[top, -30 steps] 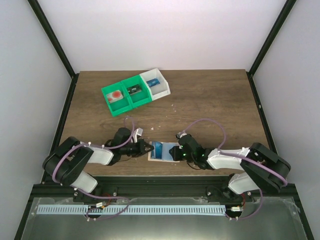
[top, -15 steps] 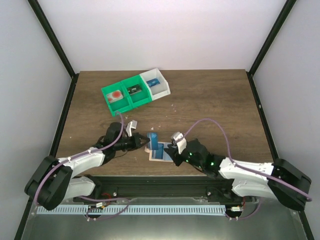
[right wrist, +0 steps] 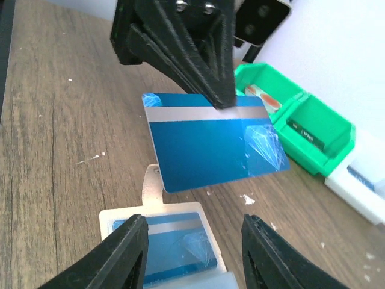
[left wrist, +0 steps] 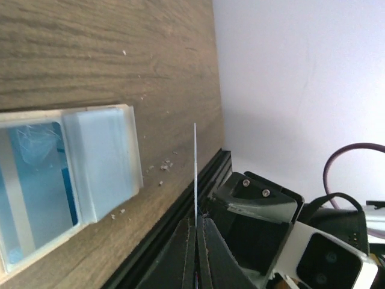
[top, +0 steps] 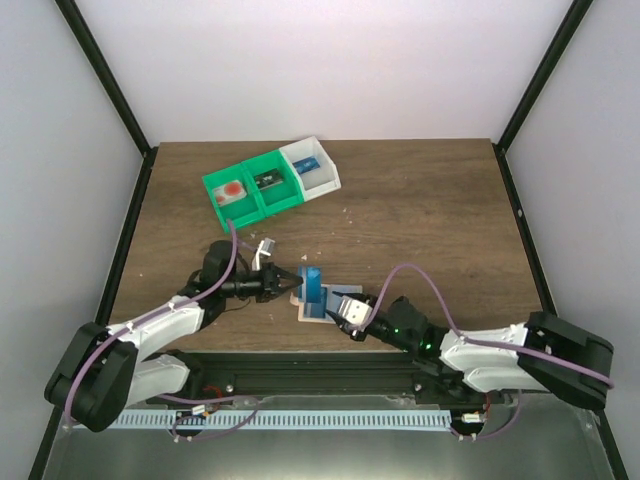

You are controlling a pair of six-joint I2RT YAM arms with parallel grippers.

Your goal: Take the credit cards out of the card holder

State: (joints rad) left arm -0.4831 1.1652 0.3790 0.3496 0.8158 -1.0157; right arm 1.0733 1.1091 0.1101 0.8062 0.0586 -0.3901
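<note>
Pinching one card (right wrist: 210, 141), left gripper (top: 297, 284) seemingly above holder (right wrist: 151, 186).

bare tabletop (top: 430, 220) right of bins (top: 280, 207), raised credit card (top: 312, 283) over card holder (top: 322, 313), seemingly blocking

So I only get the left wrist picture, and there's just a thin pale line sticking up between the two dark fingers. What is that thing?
Observer: A blue card seen edge-on. The right wrist view shows its face, with a silver stripe, pinched at its top edge by the left gripper.
Operator: Is it out of its sleeve?
Observer: It looks so. In that same view it hangs above the tan card holder, which lies flat on the table.
Operator: And the other arm?
Observer: The right gripper is raised by the holder's near end, fingers spread apart and gripping nothing.
</note>
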